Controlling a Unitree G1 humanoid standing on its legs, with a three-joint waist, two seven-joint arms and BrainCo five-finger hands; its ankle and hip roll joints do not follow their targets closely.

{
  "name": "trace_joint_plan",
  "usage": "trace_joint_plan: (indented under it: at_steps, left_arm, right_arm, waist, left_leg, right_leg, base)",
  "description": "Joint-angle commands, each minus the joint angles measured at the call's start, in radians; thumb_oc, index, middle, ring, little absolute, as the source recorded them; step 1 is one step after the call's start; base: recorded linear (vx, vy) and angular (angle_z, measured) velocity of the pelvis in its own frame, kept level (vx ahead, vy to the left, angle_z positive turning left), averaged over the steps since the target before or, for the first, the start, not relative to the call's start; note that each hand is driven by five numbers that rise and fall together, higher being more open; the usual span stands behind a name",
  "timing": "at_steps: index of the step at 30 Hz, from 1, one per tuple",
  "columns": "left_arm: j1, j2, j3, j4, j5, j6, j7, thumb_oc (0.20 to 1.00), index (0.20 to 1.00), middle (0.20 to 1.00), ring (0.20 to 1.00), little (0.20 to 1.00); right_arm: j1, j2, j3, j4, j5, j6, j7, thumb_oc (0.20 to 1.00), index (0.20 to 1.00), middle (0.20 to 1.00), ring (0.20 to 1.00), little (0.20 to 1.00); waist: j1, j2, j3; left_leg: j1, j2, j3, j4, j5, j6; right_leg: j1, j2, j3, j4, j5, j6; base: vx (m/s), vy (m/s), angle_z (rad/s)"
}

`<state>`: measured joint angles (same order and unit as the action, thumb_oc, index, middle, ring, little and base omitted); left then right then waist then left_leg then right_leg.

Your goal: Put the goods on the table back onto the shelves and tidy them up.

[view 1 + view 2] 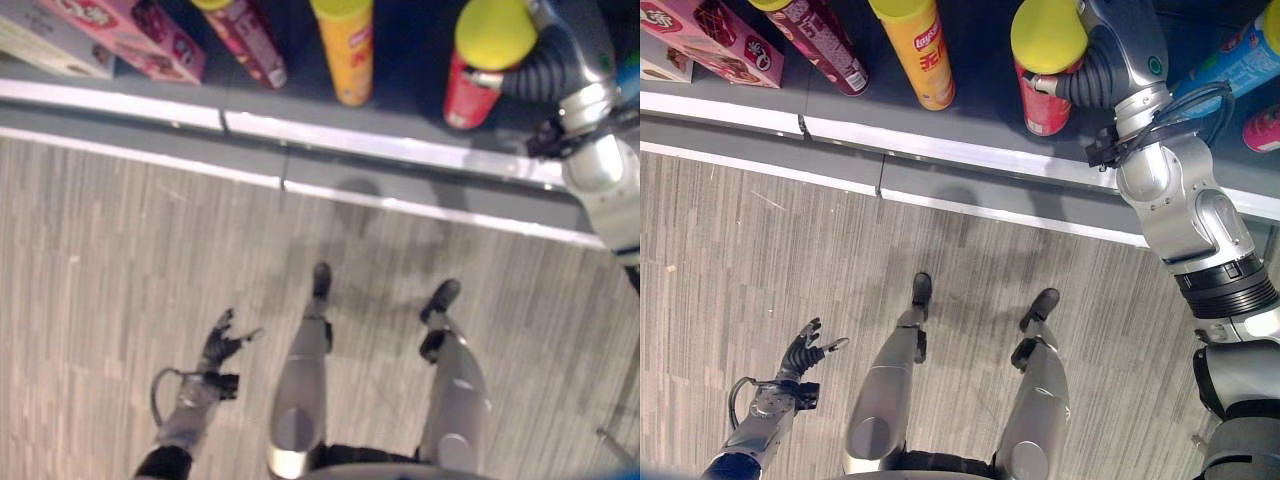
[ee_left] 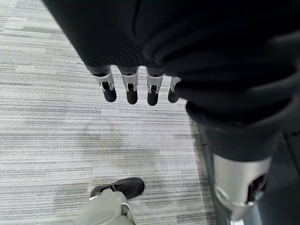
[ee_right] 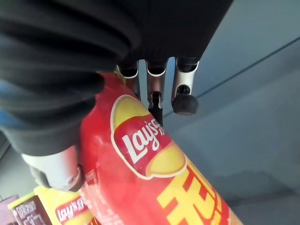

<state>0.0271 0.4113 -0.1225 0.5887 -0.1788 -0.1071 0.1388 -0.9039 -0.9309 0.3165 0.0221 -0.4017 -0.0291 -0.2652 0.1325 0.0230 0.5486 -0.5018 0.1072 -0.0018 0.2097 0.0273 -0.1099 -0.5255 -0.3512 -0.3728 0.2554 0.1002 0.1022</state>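
Right robot hand (image 3: 154, 89) grasping the red yellow-lidded crisp canister (image 1: 1045, 70) on the grey shelf (image 1: 980, 110); left robot hand (image 1: 805, 350) hangs released

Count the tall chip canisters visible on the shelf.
4: a maroon canister toward the left, a yellow canister beside it, a red canister with a yellow lid, which the right hand is holding, and a blue canister beside the right arm. More may be hidden behind the right arm.

Place: shop aisle | Evidence: grey shelf (image 1: 970, 140) with pale front rail, stocked with chip cans (image 1: 915, 50) and pink snack boxes (image 1: 715, 40) in a row | Floor: grey striped carpet (image 1: 760, 270)
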Motion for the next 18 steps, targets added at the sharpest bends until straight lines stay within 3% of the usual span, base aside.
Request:
trace_joint_plan:
  at_steps: [1,4,5,18]
  left_arm:
    - [0.043,0.070,-0.044,-0.023,-0.033,-0.020,0.027,1.000,1.000,1.000,1.000,1.000]
    - [0.038,0.069,-0.050,-0.024,-0.032,-0.021,0.031,1.000,1.000,1.000,1.000,1.000]
    - [0.040,0.068,-0.052,-0.022,-0.033,-0.022,0.032,1.000,1.000,1.000,1.000,1.000]
    - [0.022,0.056,-0.084,-0.029,-0.043,-0.025,0.061,1.000,1.000,1.000,1.000,1.000]
  right_arm:
    - [-0.107,-0.032,0.007,0.016,-0.029,0.000,-0.092,0.200,0.200,0.200,0.200,0.200]
    - [-0.108,-0.029,-0.003,0.034,-0.030,0.007,-0.110,0.200,0.200,0.200,0.200,0.200]
    - [-0.106,-0.027,-0.003,0.042,-0.030,0.008,-0.115,0.200,0.200,0.200,0.200,0.200]
    - [-0.050,0.055,-0.102,0.137,-0.006,0.057,-0.231,0.200,0.200,0.200,0.200,0.200]
  waist:
    - [0.008,0.010,-0.029]
    - [0.010,0.013,-0.029]
    - [0.012,0.016,-0.029]
    - [0.006,0.032,-0.029]
  left_leg:
    - [-0.004,0.036,-0.008,-0.010,-0.074,-0.024]
    - [-0.028,0.026,-0.009,-0.013,-0.049,-0.018]
    - [-0.012,0.031,-0.012,-0.011,-0.072,-0.024]
    - [-0.045,0.018,-0.024,-0.004,-0.072,-0.023]
  right_leg:
    - [-0.003,-0.079,0.066,0.093,-0.098,0.092]
    - [-0.018,-0.086,0.055,0.084,-0.075,0.080]
    - [-0.006,-0.083,0.062,0.096,-0.100,0.093]
    - [-0.030,-0.090,0.065,0.103,-0.100,0.096]
  base:
    - [0.00,0.006,0.09]
    - [0.03,0.000,0.12]
    - [0.00,-0.006,0.14]
    - [0.00,0.000,0.03]
